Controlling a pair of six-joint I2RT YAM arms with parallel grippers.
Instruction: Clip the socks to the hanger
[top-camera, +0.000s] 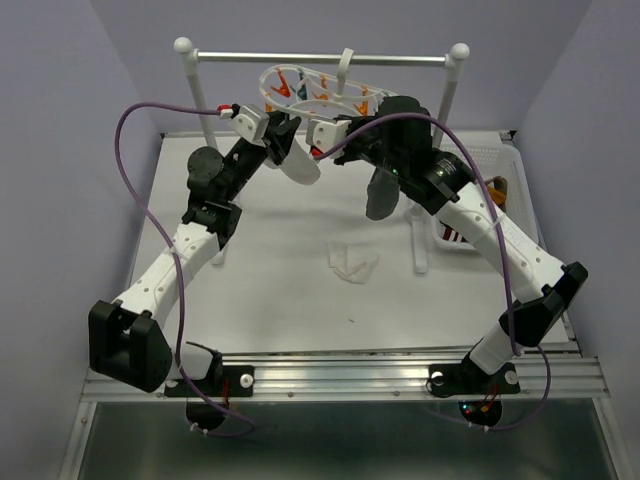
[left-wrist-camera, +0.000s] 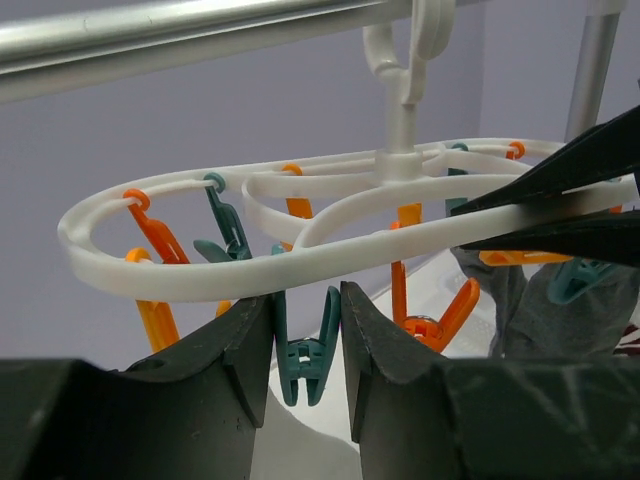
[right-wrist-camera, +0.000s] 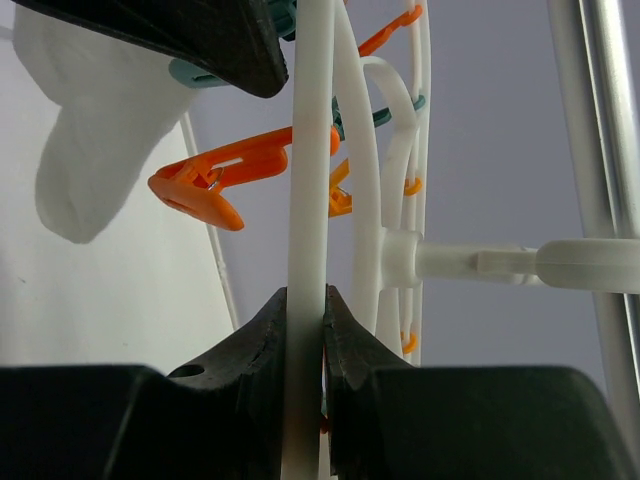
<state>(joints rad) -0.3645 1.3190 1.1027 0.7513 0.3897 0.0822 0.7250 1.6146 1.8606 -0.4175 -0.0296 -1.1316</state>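
The white hanger (top-camera: 318, 92) hangs by its hook from the metal rail, with orange and teal clips under its rings. My left gripper (left-wrist-camera: 305, 300) is shut on the handles of a teal clip (left-wrist-camera: 305, 350) just below the outer ring (left-wrist-camera: 190, 270). A white sock (top-camera: 300, 165) dangles right under this gripper; what holds it is hidden. My right gripper (right-wrist-camera: 305, 300) is shut on the hanger's outer ring (right-wrist-camera: 310, 150). A grey sock (top-camera: 383, 195) hangs from the hanger beside the right arm. Another white sock (top-camera: 352, 262) lies flat on the table.
The rail stand (top-camera: 320, 58) with ball-topped posts spans the back of the table. A white perforated basket (top-camera: 497, 165) holding more socks sits at the right edge, partly behind the right arm. A purple cable (top-camera: 150, 215) loops over the left arm.
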